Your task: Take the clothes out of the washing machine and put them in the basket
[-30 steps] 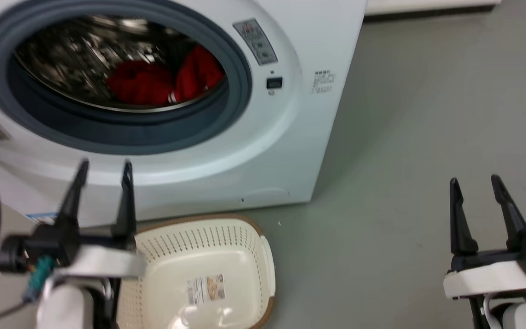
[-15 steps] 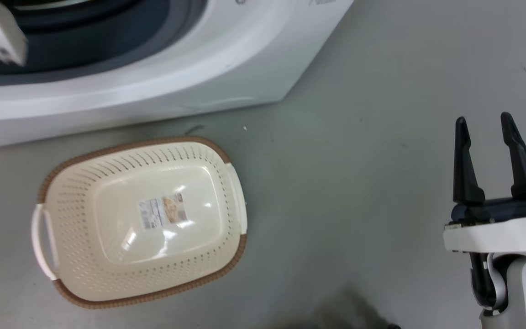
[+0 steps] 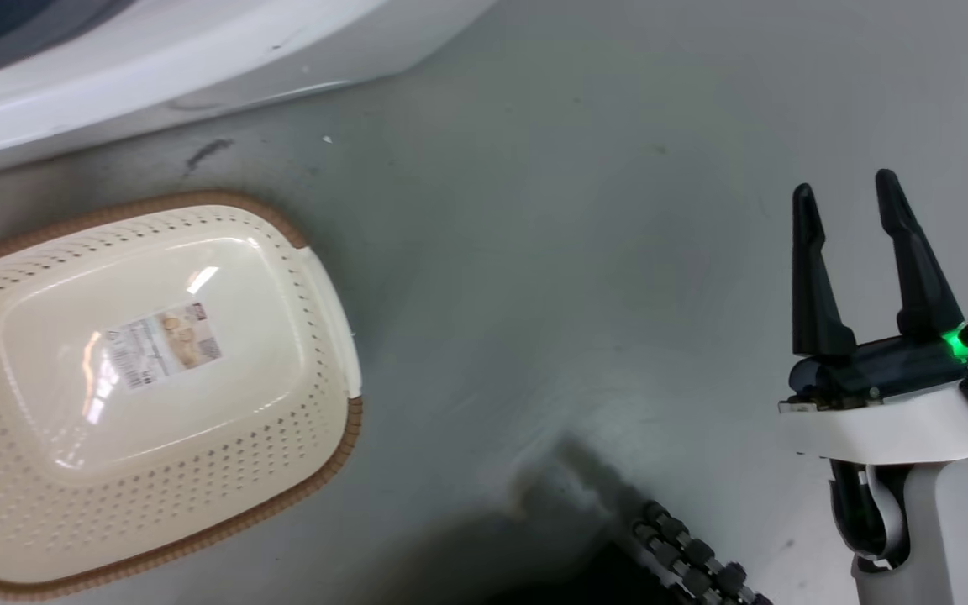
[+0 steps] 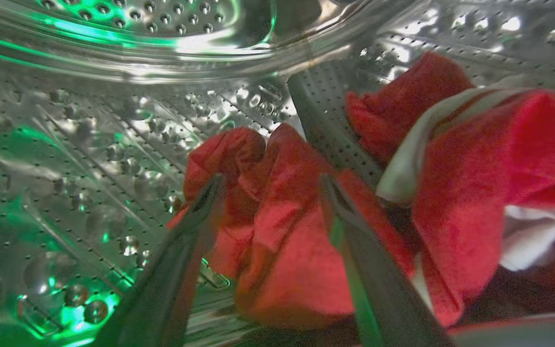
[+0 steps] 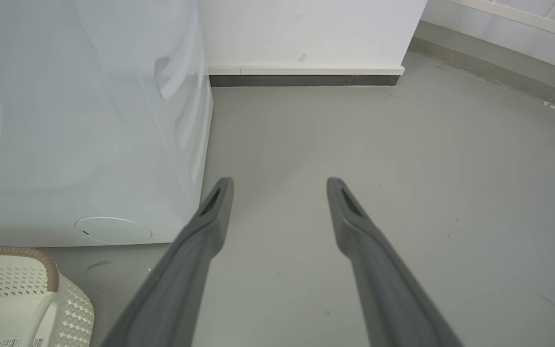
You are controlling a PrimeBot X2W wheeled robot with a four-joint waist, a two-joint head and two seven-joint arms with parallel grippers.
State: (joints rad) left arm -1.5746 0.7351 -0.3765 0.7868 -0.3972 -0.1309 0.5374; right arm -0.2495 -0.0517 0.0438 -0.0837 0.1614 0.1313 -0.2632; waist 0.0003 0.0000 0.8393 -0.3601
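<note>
The left gripper (image 4: pixel 271 179) has reached into the perforated steel drum (image 4: pixel 89 144), jaws wide astride a crumpled bright red garment (image 4: pixel 282 250), ready to pinch. The cream perforated plastic basket (image 3: pixel 282 437) sits empty on the floor. The right gripper (image 3: pixel 844 185) idles, jaws wide.

— What's the right tool (image 3: pixel 844 182) like?
— Two long black tapering fingers (image 3: pixel 812 290) on a glossy dark base. A green light (image 3: pixel 952 341) sits at its side, and there's a white wrist shell (image 3: pixel 870 430) beneath.
— Below that?
— A pale forearm (image 3: pixel 946 538), a black cable loop (image 3: pixel 844 508) and a ribbed black hose (image 3: pixel 690 556). The left tool (image 4: pixel 271 179) looks slim and grey up close.
</note>
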